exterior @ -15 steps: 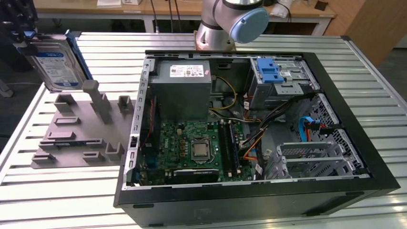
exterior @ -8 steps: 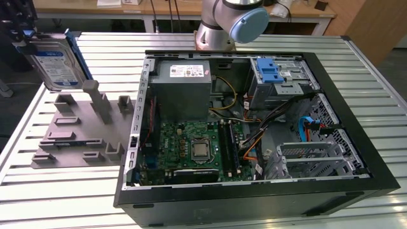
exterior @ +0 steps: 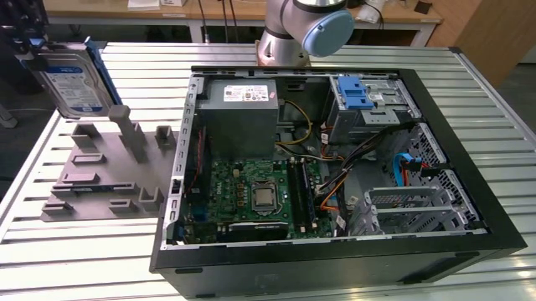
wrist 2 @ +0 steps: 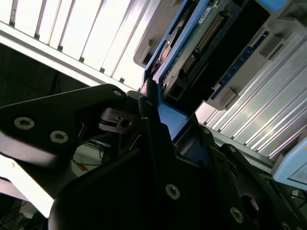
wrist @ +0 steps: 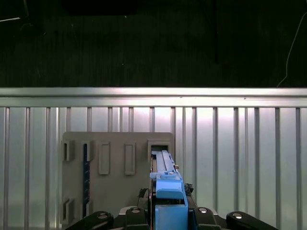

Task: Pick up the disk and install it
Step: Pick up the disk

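The gripper [wrist: 168, 214] pinches the disk [exterior: 74, 78] between its fingers [wrist 2: 149, 120], upright above the grey holder [exterior: 100, 182].

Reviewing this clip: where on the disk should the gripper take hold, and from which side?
By the blue carrier frame at the thin end of the disk, pinching across its flat faces from above. It stands on edge over the grey holder, leaving that end free, and the gripper appears clamped there already.

We've got disk [exterior: 74, 78] pinched between fingers [wrist 2: 149, 115], slotted holder [exterior: 92, 188] on table [exterior: 84, 251] below them, PC case [exterior: 335, 257] off toward exterior view's right of both.
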`<state>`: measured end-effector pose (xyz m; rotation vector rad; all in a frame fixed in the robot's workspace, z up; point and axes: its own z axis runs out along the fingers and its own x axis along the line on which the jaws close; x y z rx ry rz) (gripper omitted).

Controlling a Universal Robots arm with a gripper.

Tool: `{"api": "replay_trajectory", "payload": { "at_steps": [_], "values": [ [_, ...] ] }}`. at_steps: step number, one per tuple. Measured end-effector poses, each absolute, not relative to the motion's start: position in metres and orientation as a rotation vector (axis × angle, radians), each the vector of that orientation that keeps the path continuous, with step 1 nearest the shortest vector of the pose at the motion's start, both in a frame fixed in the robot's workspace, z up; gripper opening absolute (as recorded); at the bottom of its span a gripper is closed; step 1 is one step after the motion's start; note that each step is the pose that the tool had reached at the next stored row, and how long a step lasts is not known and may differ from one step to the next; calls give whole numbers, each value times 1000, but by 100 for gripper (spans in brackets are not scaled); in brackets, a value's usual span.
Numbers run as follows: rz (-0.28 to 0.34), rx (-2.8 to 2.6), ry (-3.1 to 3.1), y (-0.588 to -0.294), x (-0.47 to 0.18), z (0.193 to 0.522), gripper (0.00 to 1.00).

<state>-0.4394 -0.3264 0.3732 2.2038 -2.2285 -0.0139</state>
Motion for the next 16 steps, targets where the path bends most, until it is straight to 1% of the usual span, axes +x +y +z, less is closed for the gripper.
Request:
{"api": "replay_trajectory", "payload": {
  "at_steps": [16],
  "values": [
    [-14, 2204, -2229, -326, -439, 383, 36]
  ]
}}
